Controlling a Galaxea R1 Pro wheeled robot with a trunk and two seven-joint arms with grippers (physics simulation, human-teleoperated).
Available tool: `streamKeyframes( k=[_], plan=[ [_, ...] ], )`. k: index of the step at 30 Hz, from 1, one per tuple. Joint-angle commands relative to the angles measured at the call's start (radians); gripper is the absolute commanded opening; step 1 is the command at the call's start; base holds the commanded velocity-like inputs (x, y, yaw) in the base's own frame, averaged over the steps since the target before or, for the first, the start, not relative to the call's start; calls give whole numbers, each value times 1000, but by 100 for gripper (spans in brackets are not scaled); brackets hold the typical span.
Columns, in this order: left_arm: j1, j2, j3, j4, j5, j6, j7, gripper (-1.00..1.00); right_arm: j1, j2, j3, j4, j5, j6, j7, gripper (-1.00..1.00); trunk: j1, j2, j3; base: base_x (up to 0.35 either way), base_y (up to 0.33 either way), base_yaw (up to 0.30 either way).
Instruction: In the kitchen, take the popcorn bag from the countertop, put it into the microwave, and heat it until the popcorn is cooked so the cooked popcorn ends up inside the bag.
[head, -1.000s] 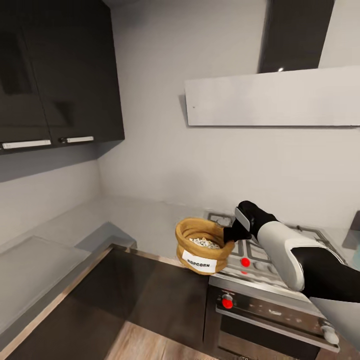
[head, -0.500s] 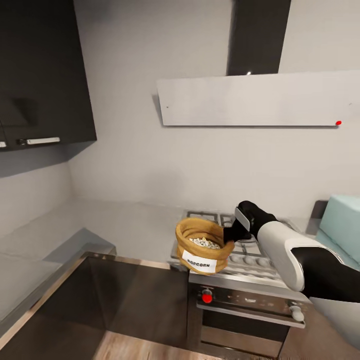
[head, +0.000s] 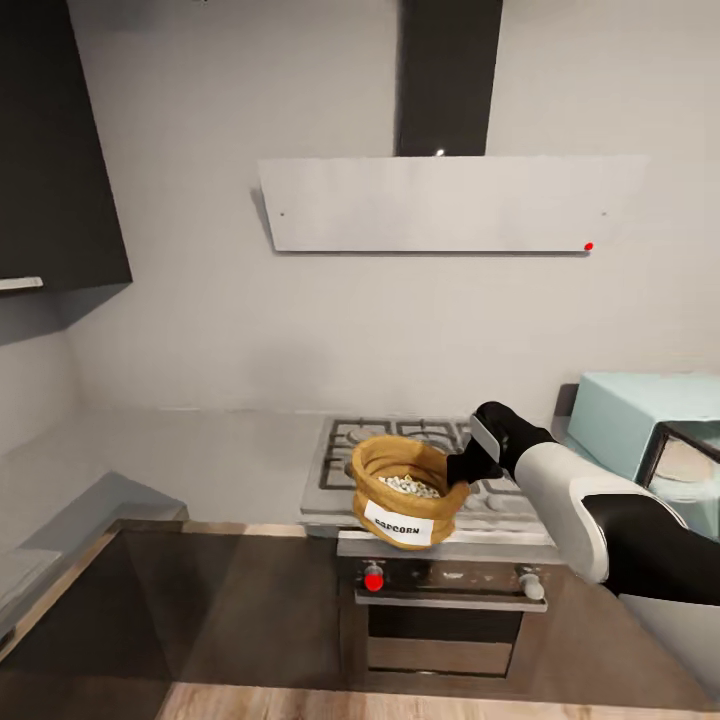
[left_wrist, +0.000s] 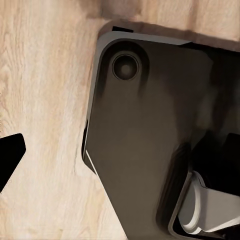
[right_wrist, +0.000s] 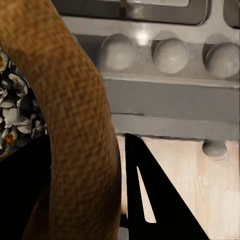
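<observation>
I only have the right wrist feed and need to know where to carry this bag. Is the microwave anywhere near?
Observer: Yes. The microwave stands to the right of the stove.
Operator: Is the bag hanging free?
Observer: It looks so. The right hand holds the popcorn bag by its rim, lifted over the stove's front edge.
Operator: What is the left arm near?
Observer: Its camera looks down at the wood floor and the robot's dark base.
</observation>
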Motion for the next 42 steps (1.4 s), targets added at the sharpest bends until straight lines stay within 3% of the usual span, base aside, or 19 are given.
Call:
streamKeyframes(
  k=[1, 42],
  plan=[
    [0, -1, 4, 0, 0, -1, 0, 100, -1, 0, 3, -1, 0, 3, 3, -100, 0, -2, -2, -299, 0, -294],
    [0, -3, 4, 0, 0, -1, 0, 100, -1, 0, 4, -1, 0, 4, 3, -100, 0, -2, -2, -317, -80, -294]
  ],
)
